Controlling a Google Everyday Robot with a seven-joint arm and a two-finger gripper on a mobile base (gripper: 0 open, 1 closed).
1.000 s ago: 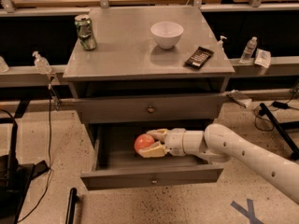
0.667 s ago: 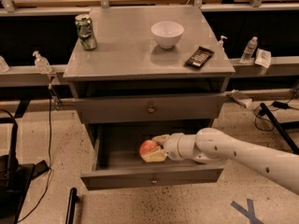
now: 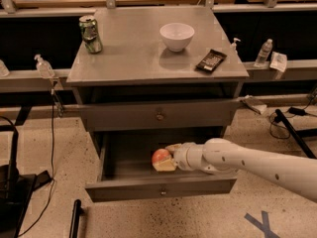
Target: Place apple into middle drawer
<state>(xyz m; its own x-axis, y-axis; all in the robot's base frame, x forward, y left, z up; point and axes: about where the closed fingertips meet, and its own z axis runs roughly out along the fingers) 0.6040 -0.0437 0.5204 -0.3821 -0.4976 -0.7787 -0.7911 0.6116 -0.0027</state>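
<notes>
The red-orange apple (image 3: 159,156) is inside the open middle drawer (image 3: 124,191), low over the drawer floor near its centre. My gripper (image 3: 167,156) reaches into the drawer from the right on a white arm. Its pale fingers (image 3: 164,165) sit above and below the apple and are closed on it. The drawer is pulled out, and its small knob shows on the front panel. I cannot tell whether the apple touches the drawer floor.
The upper drawer front (image 3: 158,115) is closed just above my arm. On the cabinet top stand a green can (image 3: 90,33), a white bowl (image 3: 177,35) and a dark flat packet (image 3: 211,60). Cables and a dark stand lie on the floor at left.
My gripper has carried the apple slightly to the right and lower into the drawer. The arm has come lower.
</notes>
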